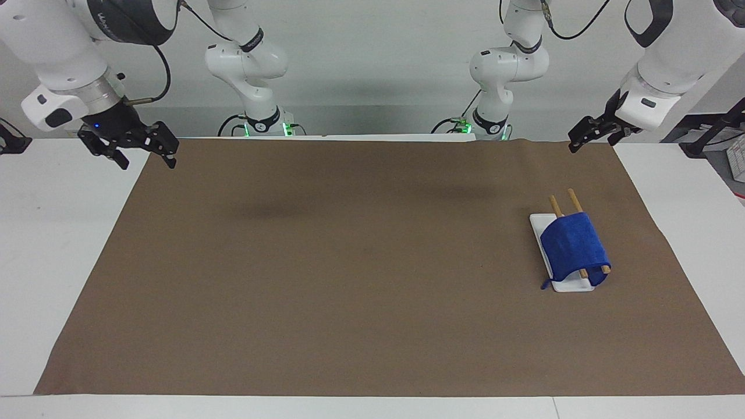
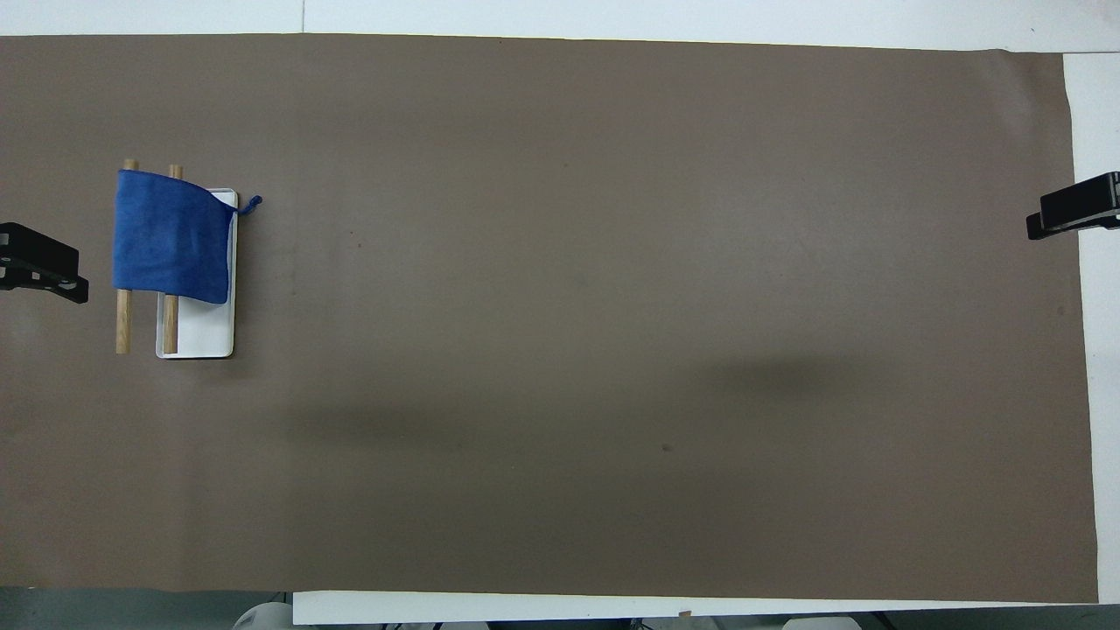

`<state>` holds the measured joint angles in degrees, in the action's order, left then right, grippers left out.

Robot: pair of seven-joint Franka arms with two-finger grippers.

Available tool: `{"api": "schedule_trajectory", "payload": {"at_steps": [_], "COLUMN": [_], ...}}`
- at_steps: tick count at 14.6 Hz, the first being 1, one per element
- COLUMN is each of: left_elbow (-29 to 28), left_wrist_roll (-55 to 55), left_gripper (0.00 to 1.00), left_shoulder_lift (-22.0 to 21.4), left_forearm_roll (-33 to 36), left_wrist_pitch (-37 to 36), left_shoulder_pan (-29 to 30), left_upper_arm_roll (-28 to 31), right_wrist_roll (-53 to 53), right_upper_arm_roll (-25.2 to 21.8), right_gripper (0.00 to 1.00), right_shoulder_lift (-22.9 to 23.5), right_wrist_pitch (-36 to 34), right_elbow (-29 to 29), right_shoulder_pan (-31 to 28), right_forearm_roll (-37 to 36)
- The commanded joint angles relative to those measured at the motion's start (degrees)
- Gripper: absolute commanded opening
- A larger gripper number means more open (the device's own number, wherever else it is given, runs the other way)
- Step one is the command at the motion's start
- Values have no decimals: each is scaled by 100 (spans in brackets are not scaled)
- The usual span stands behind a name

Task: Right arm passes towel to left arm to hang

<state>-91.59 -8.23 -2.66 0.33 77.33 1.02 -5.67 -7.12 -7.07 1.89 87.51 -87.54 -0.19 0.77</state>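
— Currently, where is the towel (image 1: 573, 247)?
— Draped over two wooden rods (image 1: 574, 201) on the white base (image 1: 541, 224), toward the left arm's end, at three o'clock in the facing view.
— Grippers?
— Right gripper (image 1: 142, 156): raised, fingers spread, empty. Left gripper (image 1: 575, 144): raised over the brown mat (image 1: 349, 262), fingers spread, empty.

In the overhead view only the tip of the left pincer (image 2: 44, 269) is showing, the picture's edge cutting off everything else of the left arm (image 1: 657, 64); the right pincer (image 2: 1074, 206) is likewise being cropped at the other edge. In the facing view the upper links of both arms are running out of the top of the picture, and the left pincer's fingers are parted. The towel (image 1: 573, 247) is covering the middle of the two wooden rods (image 1: 574, 201), leaving only their ends showing, and is hiding part of the white base (image 1: 573, 285) on the tabletop (image 1: 349, 262).
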Motion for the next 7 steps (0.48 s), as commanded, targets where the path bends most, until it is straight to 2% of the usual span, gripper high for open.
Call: {"api": "schedule_trajectory", "payload": {"at_steps": [1,7], "left_elbow": [185,185], "left_wrist_roll": [146,217], "left_gripper": [100,100], "left_shoulder_lift": [55,-24], "left_forearm_roll": [-182,-375], "left_wrist_pitch": [-166,-52], "left_shoulder_pan": [-31,-5], "left_upper_arm_roll": [31,66], "right_wrist_roll": [62,62], "right_upper_arm_roll": [13,13], "right_gripper": [100,100], "right_shoulder_lift": [-154,-154], "right_wrist_pitch": [-41,-41], "right_elbow": [-167,-167], "right_shoulder_pan": [-7,-7], "right_forearm_roll": [63,55]}}
